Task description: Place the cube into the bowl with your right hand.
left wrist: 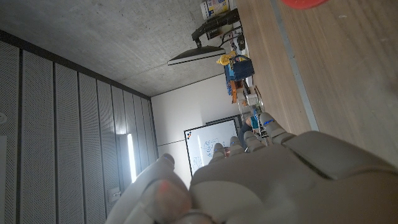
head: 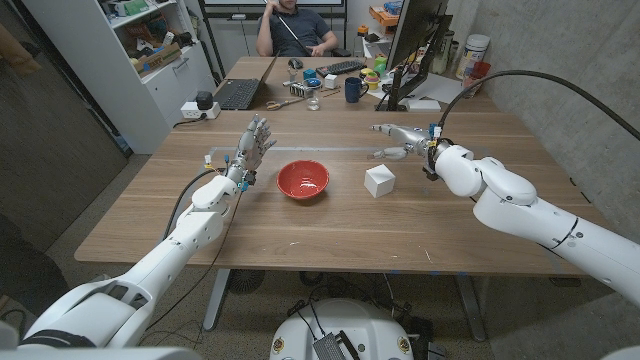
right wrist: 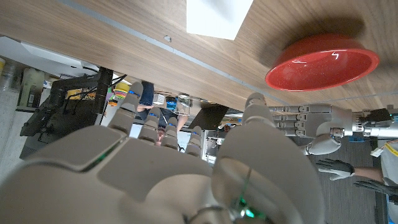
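A white cube [head: 379,181] sits on the wooden table [head: 320,225], just right of a red bowl [head: 303,180] that holds nothing. My right hand [head: 402,139] hovers behind and slightly right of the cube, fingers spread, holding nothing. My left hand [head: 254,143] points level, away from me, behind and left of the bowl, fingers apart and holding nothing. In the right wrist view, the cube [right wrist: 217,17] and bowl [right wrist: 323,62] lie beyond my right hand [right wrist: 186,155], with my left hand [right wrist: 311,121] past the bowl. In the left wrist view, the bowl's rim [left wrist: 303,3] is just past my left hand [left wrist: 261,174].
At the back of the table are a laptop [head: 240,92], a power strip [head: 200,108], a blue mug [head: 354,90], a glass [head: 314,101], a keyboard [head: 342,68] and a monitor [head: 415,45]. A person [head: 295,28] sits behind it. A pale strip [head: 330,149] crosses the table.
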